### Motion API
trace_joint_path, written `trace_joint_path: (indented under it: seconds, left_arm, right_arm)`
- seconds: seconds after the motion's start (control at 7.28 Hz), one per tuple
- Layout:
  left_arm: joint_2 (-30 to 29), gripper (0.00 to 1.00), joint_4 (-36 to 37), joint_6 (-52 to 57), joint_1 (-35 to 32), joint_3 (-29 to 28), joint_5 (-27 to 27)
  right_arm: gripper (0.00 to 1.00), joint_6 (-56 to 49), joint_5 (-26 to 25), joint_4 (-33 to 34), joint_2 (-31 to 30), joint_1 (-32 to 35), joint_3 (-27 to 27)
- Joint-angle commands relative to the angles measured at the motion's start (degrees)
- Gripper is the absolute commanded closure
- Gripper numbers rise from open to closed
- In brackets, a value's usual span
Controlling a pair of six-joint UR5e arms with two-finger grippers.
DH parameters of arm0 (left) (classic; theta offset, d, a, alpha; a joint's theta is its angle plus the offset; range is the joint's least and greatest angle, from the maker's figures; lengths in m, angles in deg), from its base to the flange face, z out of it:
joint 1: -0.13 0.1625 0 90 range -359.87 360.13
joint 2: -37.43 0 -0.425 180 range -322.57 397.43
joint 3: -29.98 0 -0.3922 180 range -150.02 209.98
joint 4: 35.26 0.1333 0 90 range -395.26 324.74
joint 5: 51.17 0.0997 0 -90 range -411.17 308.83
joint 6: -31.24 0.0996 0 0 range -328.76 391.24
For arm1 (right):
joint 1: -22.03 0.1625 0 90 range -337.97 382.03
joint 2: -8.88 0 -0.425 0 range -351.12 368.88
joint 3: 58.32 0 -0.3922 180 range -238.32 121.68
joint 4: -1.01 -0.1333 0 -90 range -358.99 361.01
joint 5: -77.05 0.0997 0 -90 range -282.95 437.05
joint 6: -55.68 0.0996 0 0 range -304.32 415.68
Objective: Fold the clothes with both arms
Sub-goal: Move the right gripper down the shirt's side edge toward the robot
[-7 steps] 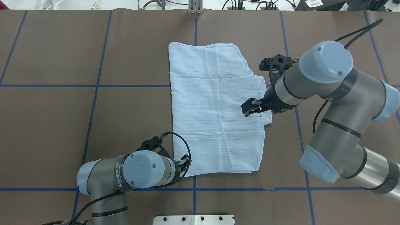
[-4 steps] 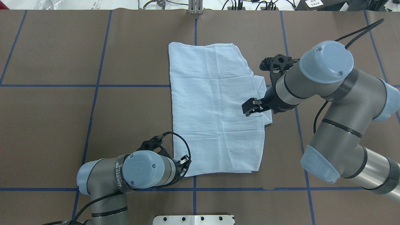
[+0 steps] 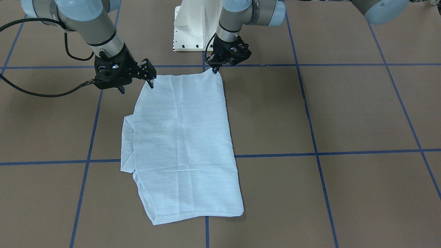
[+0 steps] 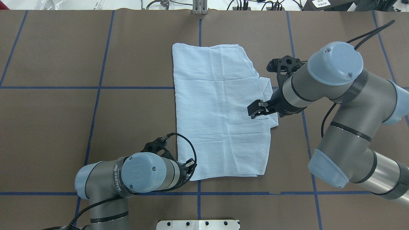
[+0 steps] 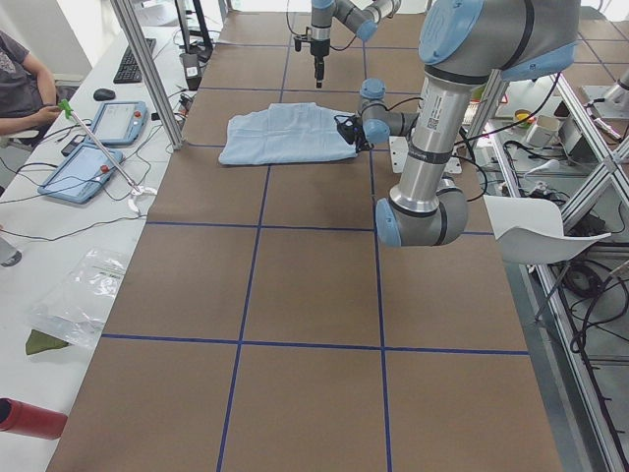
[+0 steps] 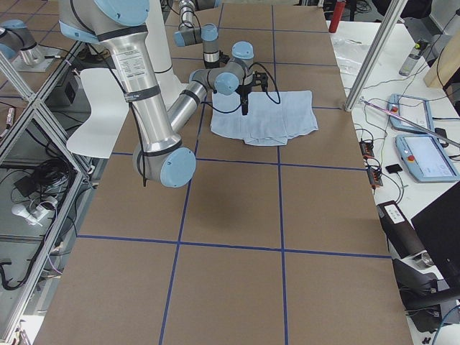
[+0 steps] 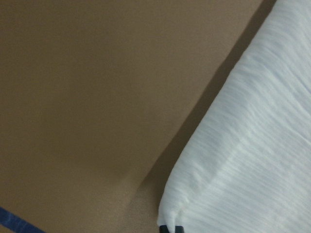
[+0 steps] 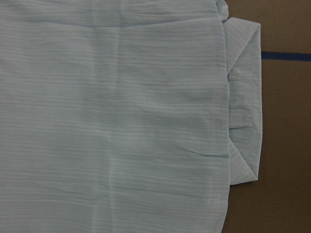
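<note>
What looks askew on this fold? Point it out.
A folded flap of the shirt pokes out past its edge on the robot's right, so the outline is not a clean rectangle. The far corner on that side also slants inward. Otherwise the cloth lies flat.

Bare brown tabletop [image 4: 134, 121] lies broad on either side of the shirt [image 4: 220, 111] and beyond its far edge, open to a pass. The left arm [image 4: 143, 172] crowds the shirt's near left corner, where the left claw [image 4: 191, 165] seems to pinch the cloth, though its tips are mostly hidden. The right claw [image 4: 255, 111], jaws spread, hangs over the shirt's right edge, beside a folded flap [image 4: 270, 105] jutting out there. The white pedestal base [image 4: 198, 224] stands between the arms, apart from the near hem.
</note>
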Motion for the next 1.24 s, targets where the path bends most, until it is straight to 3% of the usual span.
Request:
trace_joint_path:
  seconds: [0.0, 0.14, 0.55, 1.1]
  left_arm:
    - [0.21, 1.00, 0.07, 0.08, -0.27, 1.03, -0.05]
    - [0.21, 1.00, 0.07, 0.08, -0.27, 1.03, -0.05]
    - [0.21, 1.00, 0.07, 0.34, -0.27, 1.03, -0.14]
    - [0.30, 1.00, 0.25, 0.43, -0.27, 1.65, -0.14]
  right_arm:
    - [0.00, 14.29, -4.49, 0.07, 0.73, -5.06, 0.01]
    - [0.00, 23.24, -8.36, 0.15, 0.99, -9.97, -0.33]
    - [0.00, 39.27, -11.89, 1.29, 1.17, -15.28, -2.96]
    - [0.00, 42.32, -13.93, 3.58, 1.35, -18.11, -4.73]
